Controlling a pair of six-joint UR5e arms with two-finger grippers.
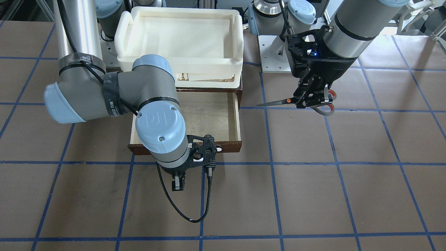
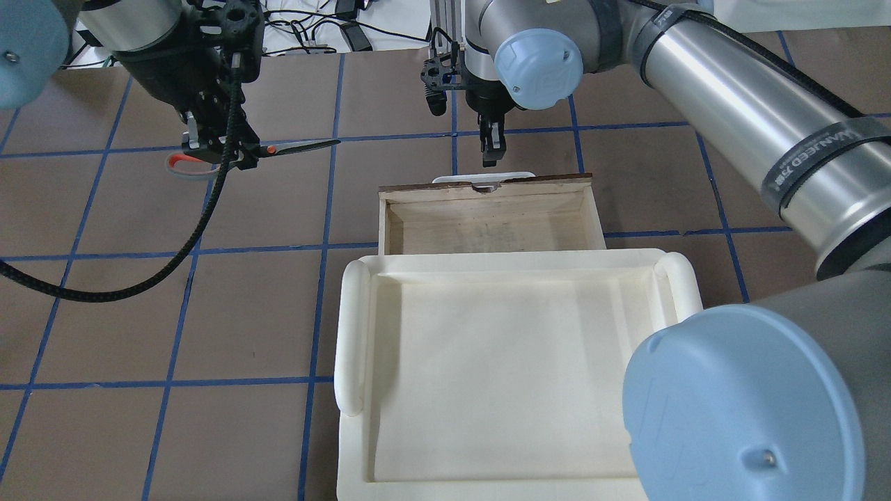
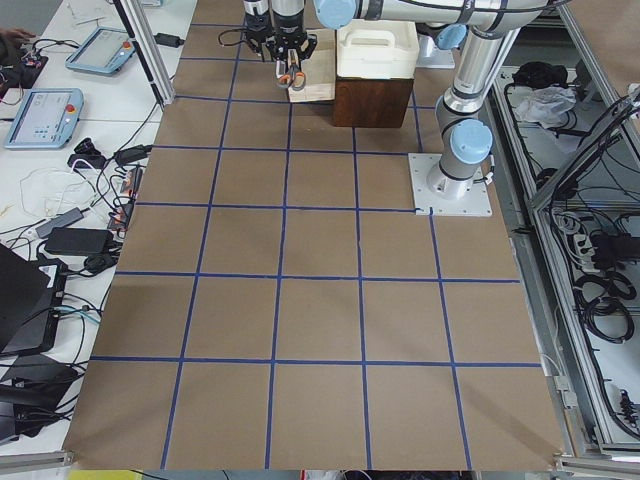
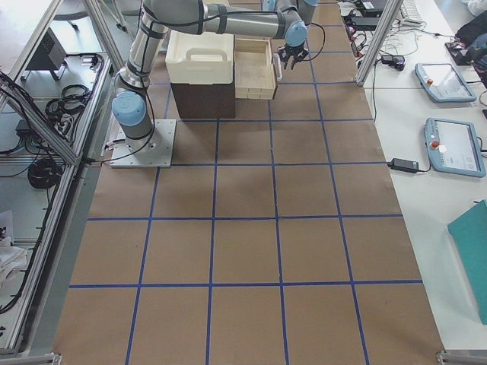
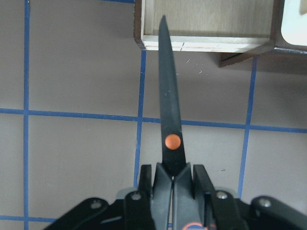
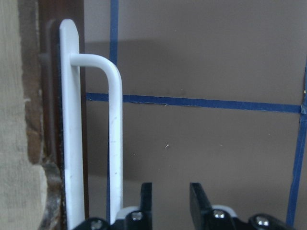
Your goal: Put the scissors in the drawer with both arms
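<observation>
While the left claw (image 1: 313, 100) hangs over the desk (image 1: 348, 195) clamped on the scissors (image 1: 278, 102), the front view shows their blades pointing out from it toward the drawer (image 1: 237, 115), which stands pulled out but well apart. Through the right wrist camera, the right claw (image 6: 170, 189) hovers spread and empty, with the drawer's white handle (image 6: 114, 139) just beside one finger. Through the left wrist camera, the tip lines up near the drawer's corner, so I reckon a release there could catch the rim or spill onto the desk.
</observation>
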